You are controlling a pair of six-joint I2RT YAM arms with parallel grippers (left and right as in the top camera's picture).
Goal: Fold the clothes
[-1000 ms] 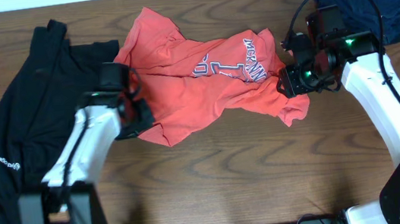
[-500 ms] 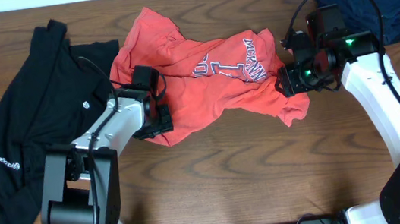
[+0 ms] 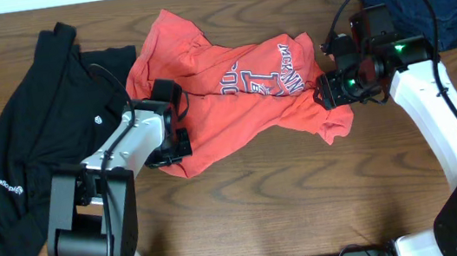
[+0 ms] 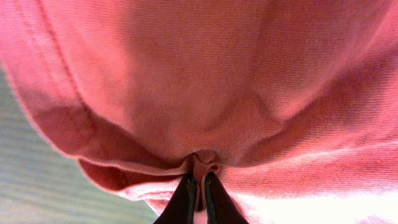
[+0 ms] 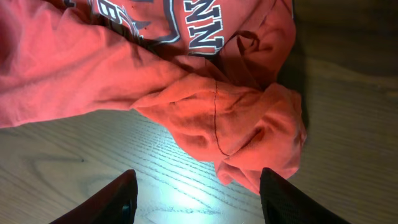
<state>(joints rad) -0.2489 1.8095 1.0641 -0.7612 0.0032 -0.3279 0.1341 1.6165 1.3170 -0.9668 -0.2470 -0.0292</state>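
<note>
Three garments on a brown wood-grain worktop point(image 3: 257, 221): black top point(image 3: 29, 144) at left, red-orange T-shirt point(image 3: 236, 114) at centre, lettering point(image 5: 202, 28) legible only as "NN", navy garment at top right. Left gripper point(image 4: 198, 186) pinches a T-shirt fold; right gripper point(image 5: 199, 193) spread wide, empty.

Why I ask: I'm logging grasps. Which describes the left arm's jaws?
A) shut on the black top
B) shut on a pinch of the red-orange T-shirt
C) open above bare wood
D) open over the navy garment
B: in the left wrist view, the left arm's jaws stand nearly closed with a small pinch of the red-orange T-shirt caught between them.
</note>
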